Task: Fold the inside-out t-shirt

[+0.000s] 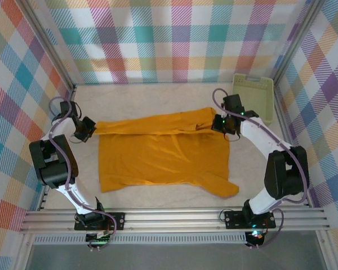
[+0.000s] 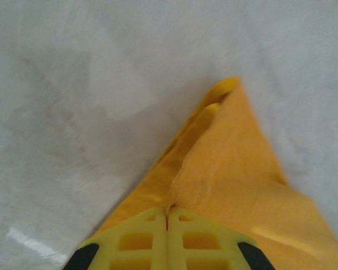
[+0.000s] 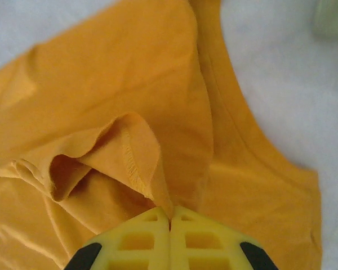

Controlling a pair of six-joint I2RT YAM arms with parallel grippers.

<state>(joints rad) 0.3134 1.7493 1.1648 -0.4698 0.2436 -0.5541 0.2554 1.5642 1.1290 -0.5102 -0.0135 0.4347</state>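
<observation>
Yellow t-shirt (image 1: 158, 154) lies spread flat on the white table (image 1: 158, 95), about the middle, between the two arms. Its far edge is doubled over toward the near side, making a long band across the far part of the shirt. One sleeve (image 1: 221, 185) sticks out at the near right corner.

Left claw (image 1: 89, 130) is at the far left corner of the shirt, clenched on the cloth. In the left wrist view its yellow fingers (image 2: 135, 242) are pressed together with fabric pinched between them. A pointed corner of cloth runs away from them over bare table.

Right claw (image 1: 224, 125) is at the far right end of the band, also clenched on the shirt. In the right wrist view its fingers meet on a raised fold. A hemmed opening (image 3: 62, 174) gapes just left of it, stitching visible.

Pale green basket (image 1: 253, 93) sits at the far right, near the right claw, apart from the shirt. Plaid walls (image 1: 169, 34) stand around the table.
</observation>
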